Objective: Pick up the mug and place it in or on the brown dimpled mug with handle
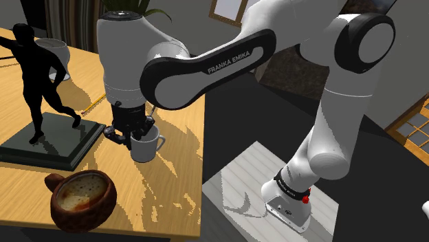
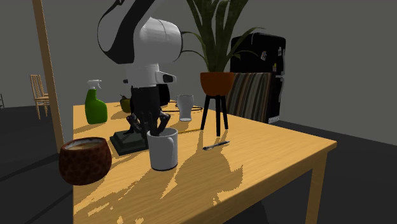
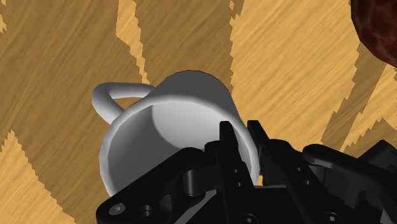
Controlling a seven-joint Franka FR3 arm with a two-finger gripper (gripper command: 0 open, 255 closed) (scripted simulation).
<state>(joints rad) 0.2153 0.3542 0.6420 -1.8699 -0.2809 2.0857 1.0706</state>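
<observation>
Mug (image 3: 167, 121) rim (opposite handle) between gripper (image 3: 240, 132) fingers

— What does the white mug (image 1: 146, 146) look like?
— It's plain and glossy, upright and empty, with its loop handle toward the shoulder view's right. The gripper (image 3: 245, 133) pinches its wall.
— And the brown dimpled mug (image 1: 82, 199)?
— It's squat and round with a stubby handle and a pale, mottled inside. It stands upright on the table (image 1: 172, 206), near the white one but apart from it.

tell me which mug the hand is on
The plain white mug, its rim pinched in the hand; the brown dimpled mug sits apart with nothing touching it.
</observation>
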